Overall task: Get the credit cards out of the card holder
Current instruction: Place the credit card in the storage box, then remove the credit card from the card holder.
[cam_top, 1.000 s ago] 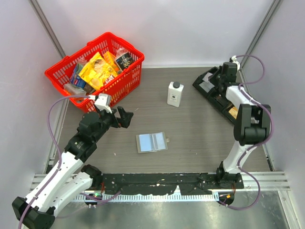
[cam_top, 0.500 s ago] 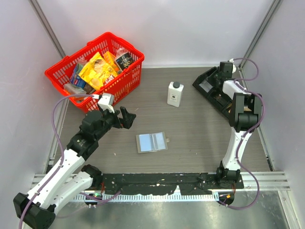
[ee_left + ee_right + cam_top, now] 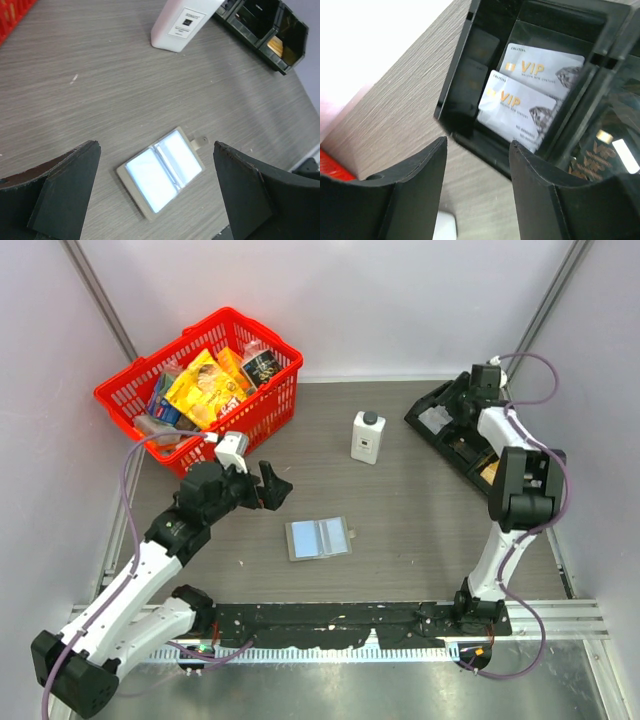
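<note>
The taupe card holder point(image 3: 318, 538) lies open and flat on the table, with light blue sleeves in both halves. My left gripper point(image 3: 277, 484) hovers to its upper left. Its fingers point(image 3: 55, 195) stand wide open in the left wrist view, with the card holder point(image 3: 131, 181) on the table between and beyond them. Two grey-white VIP credit cards point(image 3: 517, 107) lie overlapping in an end compartment of the black tray point(image 3: 480, 137). My right gripper point(image 3: 477, 150) hangs open just above that tray's edge, with nothing between its fingers.
A white bottle point(image 3: 368, 436) stands at the back middle. A red basket point(image 3: 205, 380) full of packets fills the back left. The long black tray point(image 3: 455, 435) runs along the right side. Walls close in on the left, right and back.
My right gripper has opened over the end of the black tray, and its wrist has shifted slightly. My left arm has moved right, nearer the card holder, still open.
</note>
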Available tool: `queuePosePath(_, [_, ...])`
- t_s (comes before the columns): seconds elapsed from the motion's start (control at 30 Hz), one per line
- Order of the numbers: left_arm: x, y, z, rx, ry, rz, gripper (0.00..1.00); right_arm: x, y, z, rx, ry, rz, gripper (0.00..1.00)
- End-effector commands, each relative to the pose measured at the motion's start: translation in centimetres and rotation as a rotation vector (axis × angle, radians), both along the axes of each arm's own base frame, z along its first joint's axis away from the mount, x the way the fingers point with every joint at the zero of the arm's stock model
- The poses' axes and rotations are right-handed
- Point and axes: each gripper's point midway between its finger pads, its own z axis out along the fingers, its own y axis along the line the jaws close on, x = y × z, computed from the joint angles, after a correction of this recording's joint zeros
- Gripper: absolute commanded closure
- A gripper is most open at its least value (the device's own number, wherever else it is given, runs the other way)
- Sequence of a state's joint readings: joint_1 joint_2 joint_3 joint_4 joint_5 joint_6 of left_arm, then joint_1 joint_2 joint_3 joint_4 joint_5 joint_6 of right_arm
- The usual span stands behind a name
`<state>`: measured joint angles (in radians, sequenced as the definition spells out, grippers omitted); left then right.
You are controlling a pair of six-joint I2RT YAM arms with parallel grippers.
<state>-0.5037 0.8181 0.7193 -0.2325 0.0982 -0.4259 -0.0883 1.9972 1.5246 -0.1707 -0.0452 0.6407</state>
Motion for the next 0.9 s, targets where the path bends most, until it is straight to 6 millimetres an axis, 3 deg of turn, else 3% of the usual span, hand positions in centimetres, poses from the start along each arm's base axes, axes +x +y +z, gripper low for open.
queuePosePath(0.0, [-0.7,-1.8,1.0,-0.090,0.086,-0.058,0.00,-3.2,-0.6,8.2,-0.106,-0.124,0.043,0.42])
queuePosePath(0.17, [-1.2,-3.3,0.4,-0.169,0.175,-0.080,0.00,-8.5,3.5,10.1,-0.098,-0.164,0.196,0.42])
queuePosePath(0.2, [-1.3,-3.5,0.3,-0.197,0.190,-0.065,0.00,-9.8,4.8,9.1,-0.093,-0.147,0.227,0.42])
queuePosePath(0.23, [-1.2,-3.5,0.2,-0.219,0.201,-0.052,0.00,-10.8,5.9,10.5,-0.103,-0.181,0.256,0.42])
queuePosePath(0.27, [-1.2,-3.7,-0.1,-0.238,0.216,-0.043,0.01,-12.3,8.7,9.6,-0.102,-0.167,0.323,0.42])
queuePosePath(0.3, [-1.2,-3.8,-0.5,-0.250,0.231,-0.034,0.05,-13.6,9.6,10.5,-0.117,-0.188,0.343,0.42])
queuePosePath(0.33, [-1.2,-3.9,-0.9,-0.259,0.253,-0.023,0.07,-15.1,12.3,9.5,-0.113,-0.172,0.410,0.42])
queuePosePath(0.37, [-1.3,-3.9,-1.3,-0.267,0.272,-0.012,0.08,-16.3,13.4,10.1,-0.112,-0.196,0.435,0.42])
queuePosePath(0.47, [-1.4,-4.2,-2.6,-0.265,0.320,0.010,0.09,-21.3,19.2,8.6,-0.070,-0.195,0.568,0.42])
queuePosePath(0.63, [-2.4,-5.4,-4.8,-0.234,0.401,-0.006,0.14,-27.7,26.6,7.1,0.028,-0.203,0.742,0.42])
queuePosePath(0.77, [-3.2,-6.4,-6.5,-0.206,0.457,-0.020,0.18,-31.2,30.5,5.0,0.073,-0.182,0.841,0.44])
queuePosePath(0.87, [-3.5,-6.7,-7.4,-0.201,0.479,-0.010,0.21,-32.1,32.0,2.9,0.089,-0.151,0.871,0.48])
